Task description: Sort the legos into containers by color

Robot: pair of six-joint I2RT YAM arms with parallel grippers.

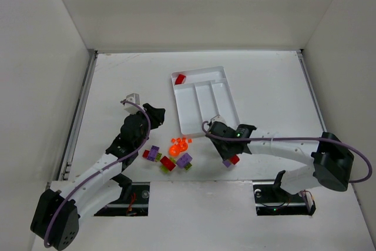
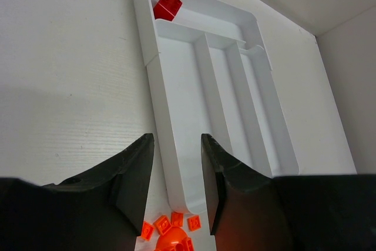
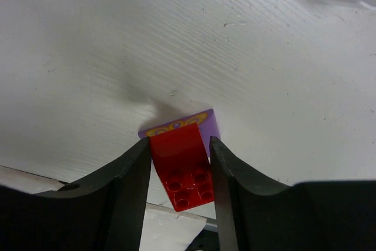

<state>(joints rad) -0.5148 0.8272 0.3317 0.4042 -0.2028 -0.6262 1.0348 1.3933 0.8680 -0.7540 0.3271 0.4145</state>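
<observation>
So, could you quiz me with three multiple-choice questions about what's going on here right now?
1. In the white tray, the lone brick lies in: A the crosswise end section; B a long section; C no section.
2. Its colour: A purple; B red; C green.
3. Fingers of the right gripper: A flank a red brick; B grip the tray; C stand empty.
Answers: 1 A, it sits in the end section; 2 B, plainly red; 3 A, the wrist view shows it between them.

The purple brick (image 3: 210, 129) is mostly hidden behind the red brick (image 3: 185, 168) in the right claw (image 3: 179, 144). At six o'clock in the left wrist view, the orange pieces (image 2: 176, 220) are cut off.
</observation>
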